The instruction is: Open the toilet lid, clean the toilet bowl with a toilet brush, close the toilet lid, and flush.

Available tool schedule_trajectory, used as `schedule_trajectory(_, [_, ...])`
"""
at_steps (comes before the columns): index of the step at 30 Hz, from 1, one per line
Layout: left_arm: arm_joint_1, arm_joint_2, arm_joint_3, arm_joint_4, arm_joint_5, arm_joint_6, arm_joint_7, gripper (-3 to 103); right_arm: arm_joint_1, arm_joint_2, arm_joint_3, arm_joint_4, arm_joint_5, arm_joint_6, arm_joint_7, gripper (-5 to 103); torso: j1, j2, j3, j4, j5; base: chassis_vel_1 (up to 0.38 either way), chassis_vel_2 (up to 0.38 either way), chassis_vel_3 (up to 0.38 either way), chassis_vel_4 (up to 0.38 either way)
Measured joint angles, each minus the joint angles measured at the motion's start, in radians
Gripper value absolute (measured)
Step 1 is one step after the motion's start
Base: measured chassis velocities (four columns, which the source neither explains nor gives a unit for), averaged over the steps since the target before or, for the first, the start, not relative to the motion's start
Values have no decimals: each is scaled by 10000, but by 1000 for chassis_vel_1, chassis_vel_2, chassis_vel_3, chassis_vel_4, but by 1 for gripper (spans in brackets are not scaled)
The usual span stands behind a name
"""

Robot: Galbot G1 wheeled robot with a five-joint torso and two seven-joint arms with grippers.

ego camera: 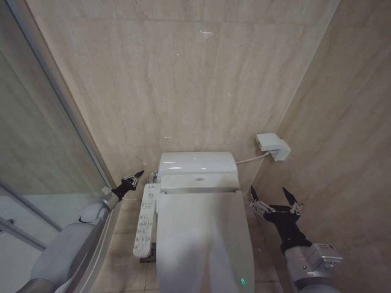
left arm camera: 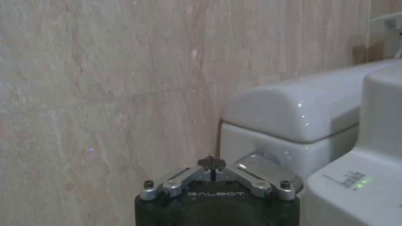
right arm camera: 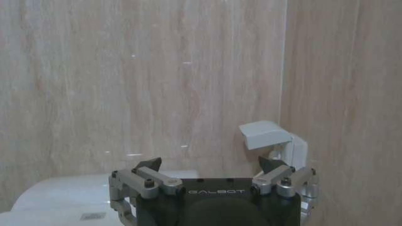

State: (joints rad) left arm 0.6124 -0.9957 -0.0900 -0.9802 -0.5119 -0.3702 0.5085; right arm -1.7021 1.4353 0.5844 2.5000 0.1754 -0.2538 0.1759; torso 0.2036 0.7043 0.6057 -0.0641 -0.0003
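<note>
**Lid down, between two pincers**

Lid [ego camera: 204, 235] lies shut on the toilet, long axis running from the tank toward the robot. Left pincer [ego camera: 134, 179], tips pressed together, hovers by the tank's left corner just past the button panel [ego camera: 145, 221]. Right pincer [ego camera: 275, 200], spread wide, hangs beside the lid's right rear edge, near the wall socket [ego camera: 272, 146]; I judge it nearer the lid. Both pincer bodies read "GALBOT".

toilet lid [ego camera: 204, 238]: glossy white plastic | wall [ego camera: 183, 79]: smooth beige stone-look tile
</note>
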Motion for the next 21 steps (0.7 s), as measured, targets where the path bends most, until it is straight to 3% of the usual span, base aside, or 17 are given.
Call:
schedule_trajectory(7, [-43, 198, 126, 12, -127, -95, 873, 0, 0, -1, 1, 0, 0, 0, 0, 100, -9, 2, -4, 0, 2, -9, 16, 6, -6])
schedule_trajectory(21, [-148, 103, 233, 177, -163, -108, 1450, 0, 0, 0, 0, 0, 0, 0, 0, 100, -7, 2, -3, 0, 3, 0, 0, 0, 0])
